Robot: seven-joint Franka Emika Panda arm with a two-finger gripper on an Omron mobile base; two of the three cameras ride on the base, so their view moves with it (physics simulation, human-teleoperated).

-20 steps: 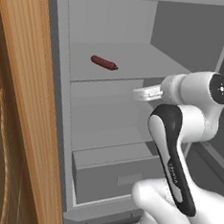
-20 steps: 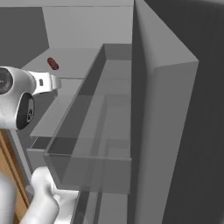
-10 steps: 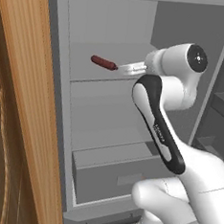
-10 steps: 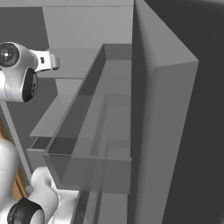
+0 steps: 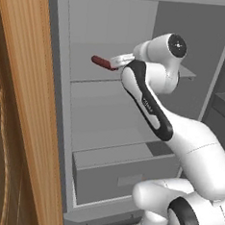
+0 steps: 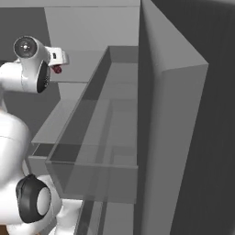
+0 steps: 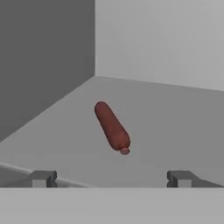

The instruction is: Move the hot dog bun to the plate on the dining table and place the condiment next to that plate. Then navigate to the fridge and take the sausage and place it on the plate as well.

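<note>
From the left base view: one sausage (image 5: 103, 63) lies on an upper shelf of the fridge (image 5: 110, 109), my gripper (image 5: 118, 62) right at its near end. Right base view: one dark red tip of it beside my hand. Hand view: one sausage, between my two wide-apart fingertips (image 7: 43, 178), untouched.

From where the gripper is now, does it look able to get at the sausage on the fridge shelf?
Probably yes. The sausage lies alone on the bare shelf of the open fridge, straight ahead of the gripper, whose jaws stand wide open. Nothing lies between them. The sausage sits at an angle to the jaws, so the hand may need to turn.
</note>
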